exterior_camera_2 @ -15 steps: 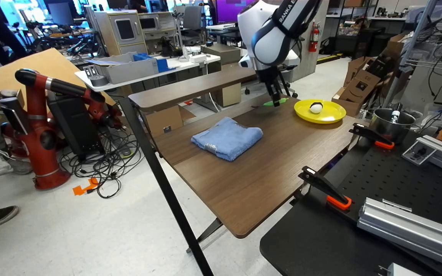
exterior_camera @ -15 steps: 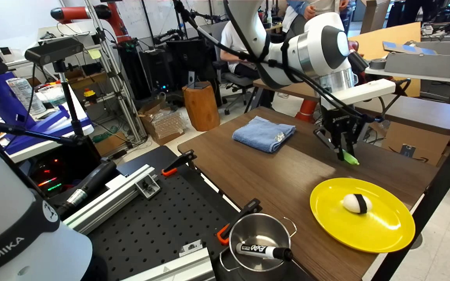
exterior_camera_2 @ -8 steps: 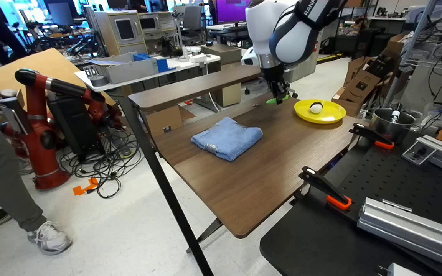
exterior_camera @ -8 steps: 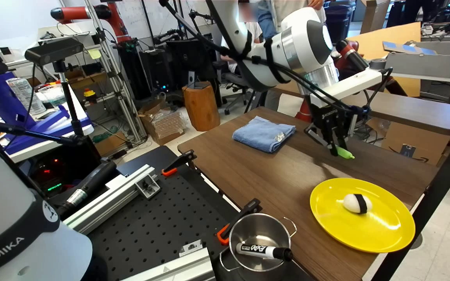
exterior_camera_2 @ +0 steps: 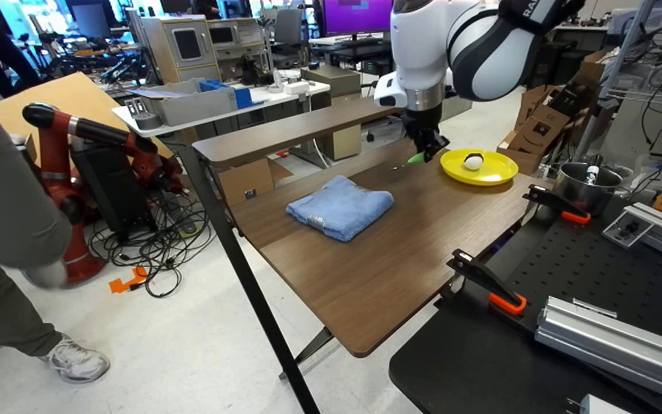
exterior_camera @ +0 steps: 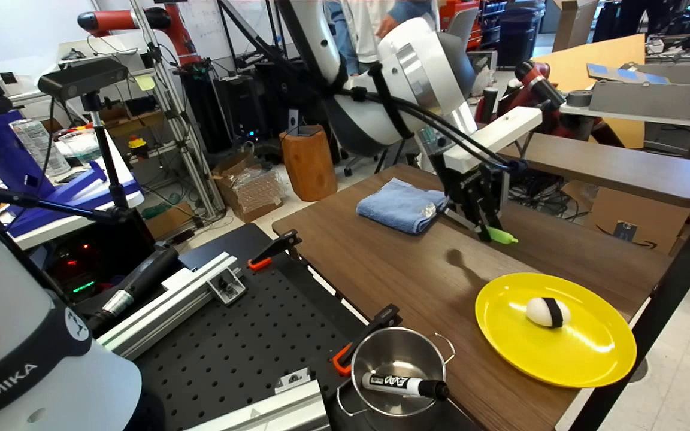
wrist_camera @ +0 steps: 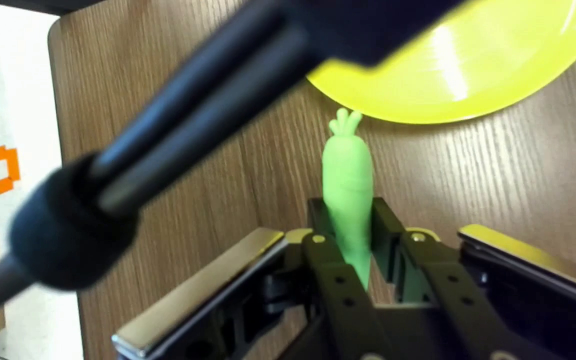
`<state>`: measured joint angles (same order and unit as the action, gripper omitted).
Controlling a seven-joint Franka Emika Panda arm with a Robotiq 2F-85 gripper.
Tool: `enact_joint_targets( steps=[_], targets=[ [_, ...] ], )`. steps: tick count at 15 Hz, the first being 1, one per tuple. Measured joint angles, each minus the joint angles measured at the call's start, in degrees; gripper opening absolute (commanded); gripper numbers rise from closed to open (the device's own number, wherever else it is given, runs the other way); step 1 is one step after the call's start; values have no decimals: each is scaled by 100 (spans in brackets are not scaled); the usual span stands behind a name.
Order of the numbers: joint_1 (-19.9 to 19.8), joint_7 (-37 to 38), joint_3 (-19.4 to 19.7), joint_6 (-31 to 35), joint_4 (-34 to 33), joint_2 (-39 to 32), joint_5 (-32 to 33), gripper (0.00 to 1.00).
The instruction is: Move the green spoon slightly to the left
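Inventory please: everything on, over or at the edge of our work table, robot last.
table: 1, brown, beside the black board
green spoon: 1, green, held over the table
plate: 1, yellow, on the table
egg-shaped object: 1, white with black band, on plate
folded cloth: 1, blue, on the table
clamps: 2, black and orange, where table meets black board
pot: 1, silver, next to a clamp
marker: 1, white and black, in pot
gripper: 1, black, closed on green spoon
arm: 1, mostly white, above table

The carrot-handled green spoon [wrist_camera: 348, 190] is gripped in the end effector [wrist_camera: 352, 214], leafy tip toward the yellow plate [wrist_camera: 418, 107].
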<state>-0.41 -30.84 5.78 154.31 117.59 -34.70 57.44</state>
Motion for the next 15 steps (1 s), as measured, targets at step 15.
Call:
enact_joint_targets(
  steps=[15],
  targets=[
    [626, 1127, -202, -40, 1111, 294, 2532, 6]
  ],
)
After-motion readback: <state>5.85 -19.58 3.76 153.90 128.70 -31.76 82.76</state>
